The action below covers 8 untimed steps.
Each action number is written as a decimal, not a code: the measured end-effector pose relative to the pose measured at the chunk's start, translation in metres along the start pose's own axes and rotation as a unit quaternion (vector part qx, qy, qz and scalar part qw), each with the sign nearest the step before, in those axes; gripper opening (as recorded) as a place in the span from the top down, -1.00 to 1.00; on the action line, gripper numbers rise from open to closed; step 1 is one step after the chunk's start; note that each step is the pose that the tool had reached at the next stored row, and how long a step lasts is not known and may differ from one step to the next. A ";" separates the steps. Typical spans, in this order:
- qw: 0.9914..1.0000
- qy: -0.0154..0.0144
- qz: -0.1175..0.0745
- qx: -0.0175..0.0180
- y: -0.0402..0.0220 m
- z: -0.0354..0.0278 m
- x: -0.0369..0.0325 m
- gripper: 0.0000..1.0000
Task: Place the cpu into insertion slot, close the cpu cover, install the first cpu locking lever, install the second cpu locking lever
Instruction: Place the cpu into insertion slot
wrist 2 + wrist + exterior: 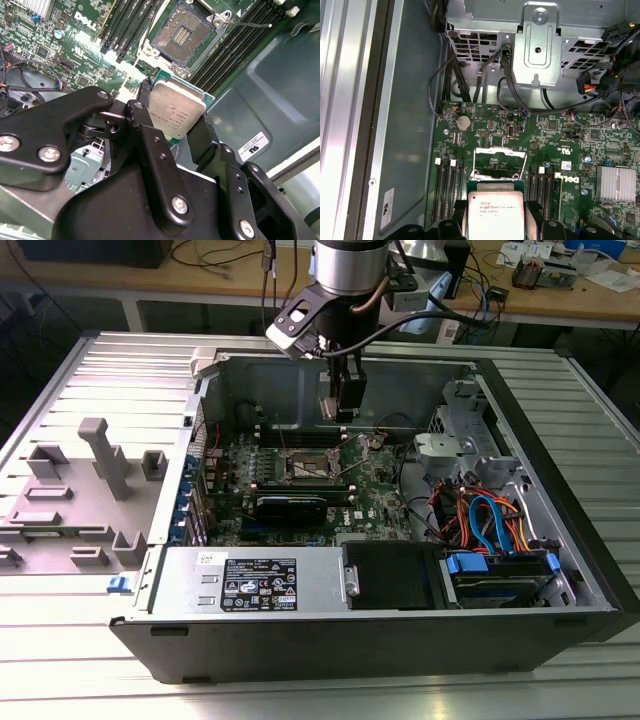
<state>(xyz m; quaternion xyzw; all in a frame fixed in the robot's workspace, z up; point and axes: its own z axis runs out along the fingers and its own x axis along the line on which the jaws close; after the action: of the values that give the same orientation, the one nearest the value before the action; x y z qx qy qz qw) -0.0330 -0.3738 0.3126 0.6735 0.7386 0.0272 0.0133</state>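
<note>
CPU [176, 112], gripped by two opposite edges in your part-open gripper [175, 109], hangs above the motherboard [560, 135] near the open insertion slot [181, 36]; judge it light, stiff, fragile: hold edges only, never the underside.

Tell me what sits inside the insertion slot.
Nothing: in the second wrist view the insertion slot lies bare, contacts exposed. The cpu is clamped in the tool. In the first wrist view the cpu covers part of it.
</note>
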 end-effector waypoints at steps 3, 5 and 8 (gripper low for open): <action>1.000 0.000 0.000 0.000 -0.0001 0.0005 -0.0002 -0.08; 1.000 0.000 0.000 0.000 -0.0001 0.0014 -0.0006 -0.08; 1.000 0.000 0.000 0.000 -0.0004 0.0036 -0.0020 -0.08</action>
<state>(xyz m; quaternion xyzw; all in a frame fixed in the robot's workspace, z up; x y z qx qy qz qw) -0.0330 -0.3757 0.3089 0.6735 0.7386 0.0273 0.0132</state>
